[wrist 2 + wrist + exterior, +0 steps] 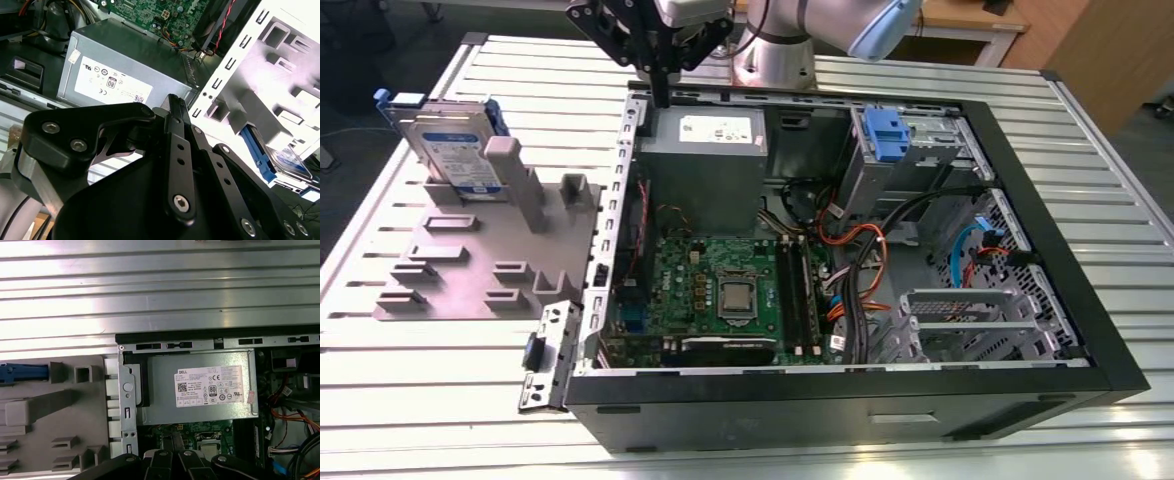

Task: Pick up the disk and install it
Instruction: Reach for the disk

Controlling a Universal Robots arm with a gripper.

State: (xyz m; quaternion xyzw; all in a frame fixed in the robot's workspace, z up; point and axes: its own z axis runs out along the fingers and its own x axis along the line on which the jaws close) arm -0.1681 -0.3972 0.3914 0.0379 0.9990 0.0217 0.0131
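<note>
— So, whereabouts of the disk?
— Stands on edge in a slot of the grey fixture, outside the computer case, beside the case's wall on the exterior view's left. Shows a white-and-blue label and blue rails. Not yet picked up.
— And the gripper?
— Hangs above the case's far rim, at the corner nearest the fixture. Clenched shut on nothing. Well apart from the disk.
— Anything beneath, inside the case?
— Grey power supply with a white sticker, tucked into that same far corner; plain to see in both wrist views. Green motherboard next to it, toward the case's near wall.
— Elsewhere in the case?
— Small blue tab in the drive cage, along the far rim toward the exterior view's right. Orange and black cables between that cage and the motherboard.
— And under the case?
— Slatted metal table, carrying case and fixture side by side.
— Disk in the second wrist view?
— Yes: peeks out past the case's perforated side wall, seated in the pale fixture, blue rail along its edge.
</note>
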